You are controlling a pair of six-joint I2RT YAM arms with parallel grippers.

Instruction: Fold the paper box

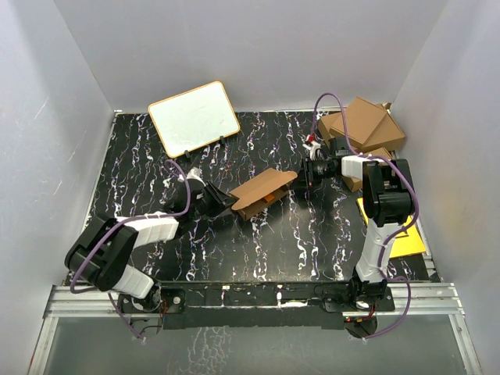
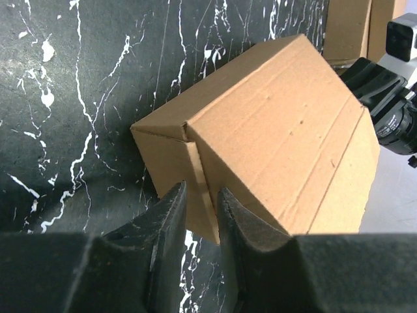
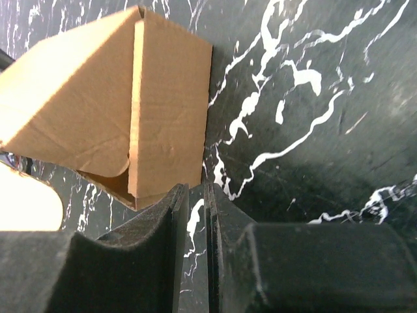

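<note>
The paper box (image 1: 263, 192) is a small brown carton lying slantwise mid-table, one arm at each end. My left gripper (image 1: 226, 201) sits at its near-left end. In the left wrist view the jaws (image 2: 202, 192) stand a little apart, with the box's (image 2: 280, 130) end flap just past the fingertips and marble showing through the gap. My right gripper (image 1: 301, 178) is at the far-right end. In the right wrist view its jaws (image 3: 197, 189) are almost together, the lower corner of the box's (image 3: 130, 104) end flap at their tips.
A whiteboard (image 1: 194, 117) leans at the back left. Larger brown cartons (image 1: 363, 125) are stacked at the back right. A yellow sheet (image 1: 402, 242) lies by the right arm's base. White walls close in three sides of the black marble table (image 1: 234, 258).
</note>
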